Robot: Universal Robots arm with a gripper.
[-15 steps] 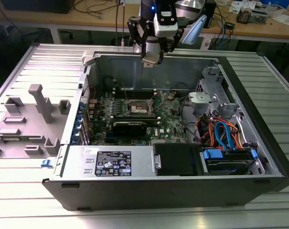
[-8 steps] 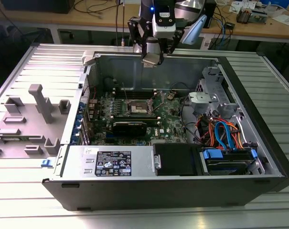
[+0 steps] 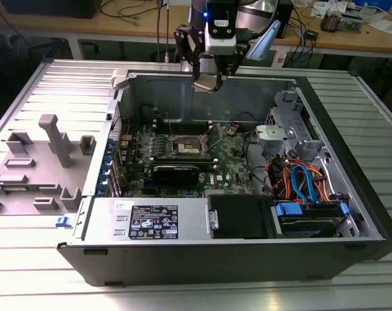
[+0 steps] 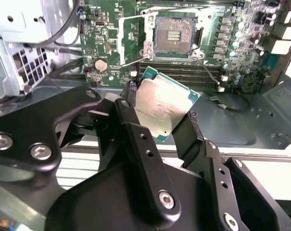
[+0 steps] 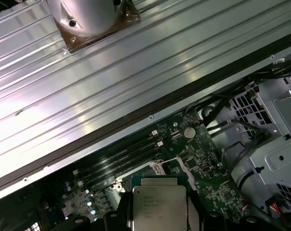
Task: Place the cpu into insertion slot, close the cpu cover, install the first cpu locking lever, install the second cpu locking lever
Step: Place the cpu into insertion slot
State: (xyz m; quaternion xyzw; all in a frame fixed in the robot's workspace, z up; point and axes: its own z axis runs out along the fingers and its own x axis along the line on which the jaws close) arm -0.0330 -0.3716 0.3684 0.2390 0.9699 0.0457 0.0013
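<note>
My gripper [image 3: 207, 82] hangs above the back wall of the open computer case, shut on the cpu [image 4: 165, 107]. The chip is a flat silver square with a green edge, held tilted between the two black fingers [image 4: 128, 125]. It also shows in the first wrist view, cpu [image 5: 158, 207]. Below and ahead on the green motherboard lies the insertion slot [image 4: 174, 32], its dark pin field bare, also seen as the insertion slot [image 3: 190, 146]. The cpu cover [image 4: 132, 37] stands swung open beside the slot. Two thin wire levers [image 4: 210, 73] stick out unlatched near its corners.
Black memory slots [image 4: 183, 72] run beside the socket. A coin battery [image 4: 101, 64] sits on the board. A drive cage with orange and blue cables [image 3: 306, 178] and a power supply [image 3: 150, 220] fill the case's near side. Grey fixtures [image 3: 50, 149] stand on the exterior view's left.
</note>
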